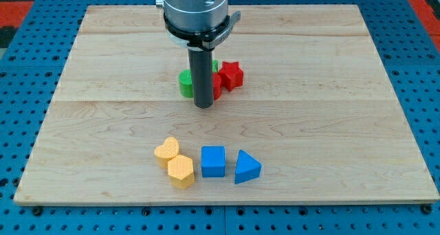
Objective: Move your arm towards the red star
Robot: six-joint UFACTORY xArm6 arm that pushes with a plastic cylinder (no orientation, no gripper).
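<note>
Red star lies flat on the wooden surface, above centre; no long axis, points spread all round, one toward the view's top. My tip sits just left and below it, close, contact unclear. Rod hides part of a red block and green blocks. No gripper on this arm, so no open or closed state to tell.
</note>
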